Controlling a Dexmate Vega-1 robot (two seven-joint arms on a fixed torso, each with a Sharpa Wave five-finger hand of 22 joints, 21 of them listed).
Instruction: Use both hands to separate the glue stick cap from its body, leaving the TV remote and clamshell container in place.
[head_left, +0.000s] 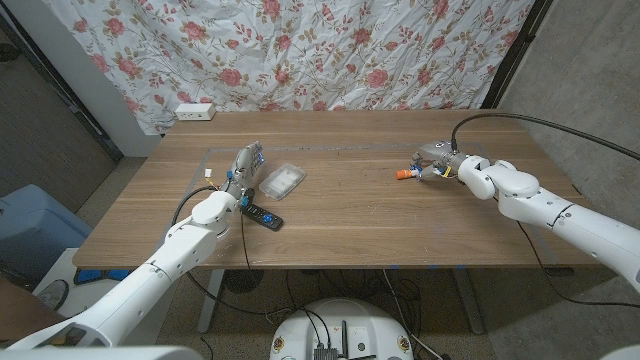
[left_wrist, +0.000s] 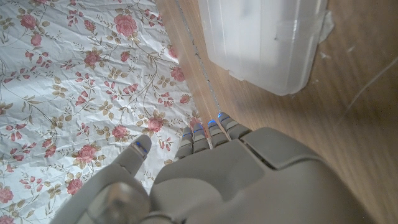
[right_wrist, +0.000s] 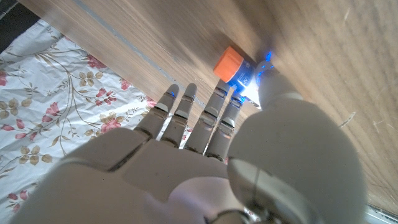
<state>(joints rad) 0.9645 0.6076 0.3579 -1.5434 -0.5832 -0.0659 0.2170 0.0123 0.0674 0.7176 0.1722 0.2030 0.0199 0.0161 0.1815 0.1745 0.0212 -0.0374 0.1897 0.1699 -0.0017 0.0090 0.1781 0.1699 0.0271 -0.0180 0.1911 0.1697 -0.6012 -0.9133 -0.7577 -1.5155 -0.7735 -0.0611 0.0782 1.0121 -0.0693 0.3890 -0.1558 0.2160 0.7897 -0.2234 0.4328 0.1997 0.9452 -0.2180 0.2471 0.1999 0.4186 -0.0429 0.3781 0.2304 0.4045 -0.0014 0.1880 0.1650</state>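
White rounded arms, grey hands, black cables.

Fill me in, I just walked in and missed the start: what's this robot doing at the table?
It is working on a glue stick with an orange cap, which lies on the wooden table. The right hand is at the stick, its fingers beside the cap; whether it grips yet is unclear. The left hand is far off, open, beside the clamshell container, with the TV remote near that arm. The cap looks still on.
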